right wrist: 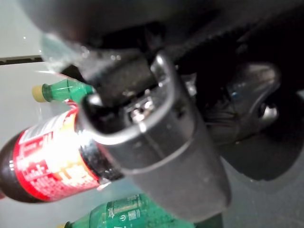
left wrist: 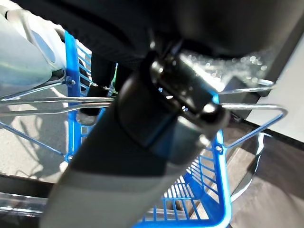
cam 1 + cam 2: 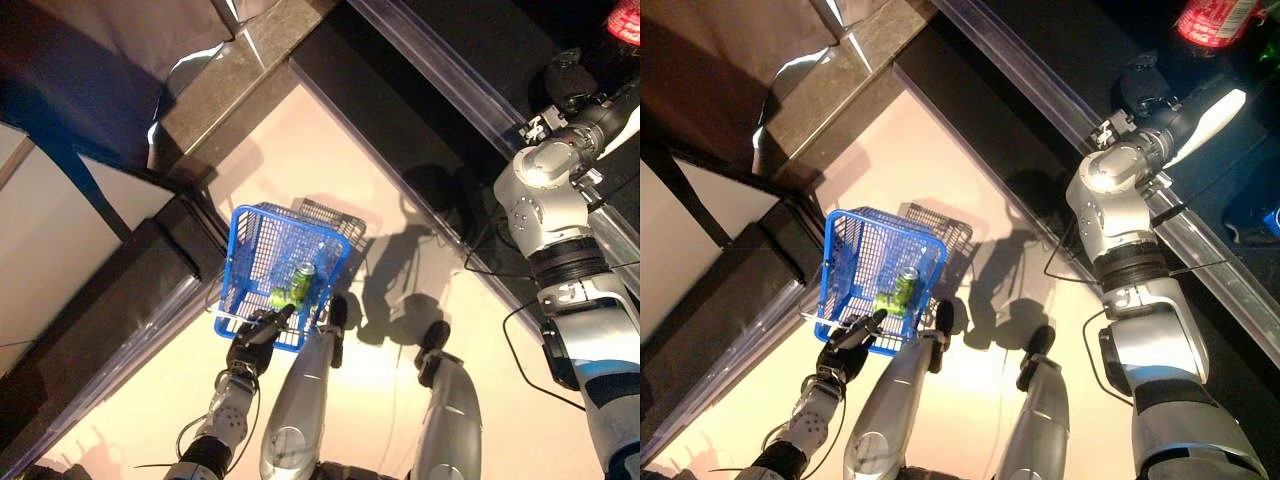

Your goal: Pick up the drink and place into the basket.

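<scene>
Pale floor (image 3: 300, 170) | L hand (image 3: 256, 335) fingers grip blue basket (image 3: 262, 250), green can (image 3: 303, 277) inside | R-wrist-only: R hand (image 1: 156, 142) fingers unclear, by cola bottle (image 1: 42, 161)

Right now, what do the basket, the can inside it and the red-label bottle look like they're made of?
Basket: blue mesh, probably plastic or coated wire, with bare shiny metal handles.
Can: likely aluminium, green with a silvery top.
Bottle: seemingly clear plastic holding dark drink, with a glossy red label.

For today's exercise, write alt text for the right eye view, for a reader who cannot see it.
The robot's left hand holds a blue wire basket above a pale floor, with a green can lying inside. The right arm reaches up to a dark shelf where a red-labelled bottle lies.
</scene>
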Available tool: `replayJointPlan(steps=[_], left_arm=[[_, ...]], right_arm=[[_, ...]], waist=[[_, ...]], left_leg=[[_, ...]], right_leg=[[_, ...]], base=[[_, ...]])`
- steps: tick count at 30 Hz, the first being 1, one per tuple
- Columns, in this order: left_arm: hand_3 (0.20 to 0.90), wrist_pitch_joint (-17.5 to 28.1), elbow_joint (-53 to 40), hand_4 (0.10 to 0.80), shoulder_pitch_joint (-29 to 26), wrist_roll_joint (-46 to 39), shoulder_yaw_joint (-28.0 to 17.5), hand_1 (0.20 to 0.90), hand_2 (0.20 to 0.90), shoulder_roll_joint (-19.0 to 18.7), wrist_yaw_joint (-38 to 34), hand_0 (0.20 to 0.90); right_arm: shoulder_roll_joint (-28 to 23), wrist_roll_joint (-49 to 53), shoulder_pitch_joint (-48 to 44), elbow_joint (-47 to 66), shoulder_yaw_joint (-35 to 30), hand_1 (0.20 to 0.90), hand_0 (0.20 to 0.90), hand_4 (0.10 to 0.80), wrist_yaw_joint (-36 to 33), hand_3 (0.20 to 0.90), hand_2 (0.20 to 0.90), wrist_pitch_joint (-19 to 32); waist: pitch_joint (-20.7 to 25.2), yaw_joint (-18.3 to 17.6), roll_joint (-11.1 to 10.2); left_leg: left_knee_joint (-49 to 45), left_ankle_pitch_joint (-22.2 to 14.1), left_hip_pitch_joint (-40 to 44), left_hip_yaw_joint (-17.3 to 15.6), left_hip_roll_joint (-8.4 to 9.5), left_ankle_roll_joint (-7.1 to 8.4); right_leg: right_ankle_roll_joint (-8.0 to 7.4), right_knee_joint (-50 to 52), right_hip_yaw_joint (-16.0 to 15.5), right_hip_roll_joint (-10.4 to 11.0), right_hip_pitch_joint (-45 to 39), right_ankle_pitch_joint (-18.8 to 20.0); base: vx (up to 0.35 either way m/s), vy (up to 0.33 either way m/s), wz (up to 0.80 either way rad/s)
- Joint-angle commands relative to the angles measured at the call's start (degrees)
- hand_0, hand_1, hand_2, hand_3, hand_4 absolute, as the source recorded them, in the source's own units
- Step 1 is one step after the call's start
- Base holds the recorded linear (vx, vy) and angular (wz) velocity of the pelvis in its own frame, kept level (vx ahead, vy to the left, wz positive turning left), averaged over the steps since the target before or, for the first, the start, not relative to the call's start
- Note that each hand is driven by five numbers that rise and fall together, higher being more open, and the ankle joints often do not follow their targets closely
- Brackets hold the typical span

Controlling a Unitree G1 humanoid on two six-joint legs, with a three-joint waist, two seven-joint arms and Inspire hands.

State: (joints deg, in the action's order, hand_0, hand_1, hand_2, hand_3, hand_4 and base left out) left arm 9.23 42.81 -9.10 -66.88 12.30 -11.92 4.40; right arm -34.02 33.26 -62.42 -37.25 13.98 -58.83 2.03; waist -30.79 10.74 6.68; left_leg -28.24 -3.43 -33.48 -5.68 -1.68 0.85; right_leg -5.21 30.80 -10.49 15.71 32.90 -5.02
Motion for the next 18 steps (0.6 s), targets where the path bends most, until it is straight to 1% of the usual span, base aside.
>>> replayJointPlan(steps=[1, 5, 7, 9, 10, 11, 13, 14, 16, 18], left_arm=[[0.200, -0.5, -1.3, 0.100, 8.5, -0.8, 2.1, 0.300, 0.300, -4.1, 2.2, 0.300], [0.200, 1.1, -1.7, 0.100, 8.7, -2.1, 0.9, 0.300, 0.300, -4.3, 4.2, 0.300], [0.200, 2.7, -3.6, 0.100, 8.2, -2.6, 0.5, 0.300, 0.300, -4.8, 5.1, 0.300], [0.200, 3.3, -4.7, 0.100, 8.0, -2.8, 0.3, 0.300, 0.300, -5.1, 5.3, 0.300], [0.200, 4.7, -6.9, 0.100, 7.3, -2.0, 0.1, 0.300, 0.300, -5.7, 6.6, 0.300], [0.200, 5.3, -8.3, 0.100, 6.8, -1.5, 0.3, 0.300, 0.300, -6.0, 6.9, 0.300], [0.200, 6.6, -11.9, 0.100, 6.5, -1.8, 0.8, 0.300, 0.300, -6.7, 6.9, 0.300], [0.200, 6.7, -12.5, 0.100, 6.6, -2.0, 0.8, 0.300, 0.300, -6.9, 7.0, 0.300], [0.200, 5.3, -15.6, 0.100, 6.9, -3.0, 0.6, 0.300, 0.300, -7.2, 8.8, 0.300], [0.200, 5.1, -19.2, 0.100, 8.0, -2.1, 0.6, 0.300, 0.300, -7.9, 9.3, 0.300]], right_arm=[[-6.6, -1.4, -11.0, 2.6, 2.6, 0.300, 0.300, 0.100, 3.6, 0.200, 0.300, 5.9], [-7.0, -2.1, -10.1, 2.5, 2.4, 0.300, 0.300, 0.100, 5.8, 0.200, 0.300, 7.4], [-6.8, -3.8, -8.4, 6.2, 1.8, 0.300, 0.300, 0.100, 7.5, 0.200, 0.300, 7.5], [-6.5, -4.7, -7.3, 8.6, 1.3, 0.300, 0.300, 0.100, 8.1, 0.200, 0.300, 7.2], [-5.7, -7.3, -5.0, 13.5, 0.6, 0.300, 0.300, 0.100, 10.6, 0.200, 0.300, 6.2], [-5.7, -8.2, -4.3, 16.0, 0.3, 0.300, 0.300, 0.100, 11.5, 0.200, 0.300, 5.6], [-5.4, -10.3, -1.4, 23.0, -0.4, 0.300, 0.300, 0.100, 13.7, 0.200, 0.300, 4.0], [-5.3, -10.8, -0.6, 24.5, -0.6, 0.300, 0.300, 0.100, 14.3, 0.200, 0.300, 3.6], [-4.2, -12.1, 3.0, 30.4, -1.8, 0.300, 0.300, 0.100, 17.5, 0.200, 0.300, 3.5], [-2.7, -12.7, 6.8, 36.6, -2.8, 0.300, 0.300, 0.100, 21.5, 0.200, 0.300, 2.8]], waist=[[1.0, 1.4, -0.1], [1.0, 1.5, -0.2], [1.0, 1.3, -0.4], [1.0, 1.1, -0.5], [1.0, 0.6, -0.7], [1.0, 0.4, -0.8], [1.0, -0.1, -0.8], [1.0, -0.3, -0.9], [1.0, -0.8, -1.1], [1.0, -1.2, -1.2]], left_leg=[[-0.4, -3.6, 0.0, 2.2, 2.92, -2.71], [-0.4, -3.6, 0.6, 2.2, 2.81, -2.70], [-0.4, -3.6, 1.4, 2.3, 2.88, -2.71], [-0.4, -3.6, 1.7, 2.4, 2.86, -2.69], [-0.3, -3.7, 2.7, 2.4, 2.86, -2.57], [0.3, -1.9, 2.2, 1.9, 2.82, -2.88], [0.4, -1.8, 3.4, 1.9, 2.85, -2.63], [0.6, -1.7, 3.8, 1.9, 2.86, -2.57], [0.8, -1.8, 5.7, 1.8, 2.86, -2.33], [1.1, -1.8, 7.9, 1.8, 2.83, -1.95]], right_leg=[[0.68, 0.3, -2.0, -1.1, -0.6, -0.7], [0.75, 0.8, -2.3, -0.9, -1.3, -1.1], [0.74, 1.2, -2.6, -0.9, -2.0, -1.3], [0.74, 1.5, -2.6, -0.9, -2.2, -1.5], [0.95, 1.8, -2.6, -1.1, -3.1, -2.1], [1.75, 1.0, -3.4, -1.2, -3.0, -0.7], [1.98, 1.2, -3.6, -1.2, -4.3, -1.2], [2.03, 1.2, -3.6, -1.2, -4.7, -1.2], [2.31, 1.3, -3.8, -1.3, -6.6, -1.8], [2.58, 1.3, -4.0, -1.3, -9.1, -2.4]], base=[[0.000, 0.000, 0.00], [-0.018, -0.010, 0.00], [-0.050, -0.040, 0.02], [-0.042, -0.023, 0.02], [-0.138, -0.009, 0.02], [-0.151, -0.009, 0.03], [-0.083, -0.002, 0.03], [0.000, 0.000, 0.00], [0.000, 0.000, 0.00], [0.000, 0.000, 0.00]])
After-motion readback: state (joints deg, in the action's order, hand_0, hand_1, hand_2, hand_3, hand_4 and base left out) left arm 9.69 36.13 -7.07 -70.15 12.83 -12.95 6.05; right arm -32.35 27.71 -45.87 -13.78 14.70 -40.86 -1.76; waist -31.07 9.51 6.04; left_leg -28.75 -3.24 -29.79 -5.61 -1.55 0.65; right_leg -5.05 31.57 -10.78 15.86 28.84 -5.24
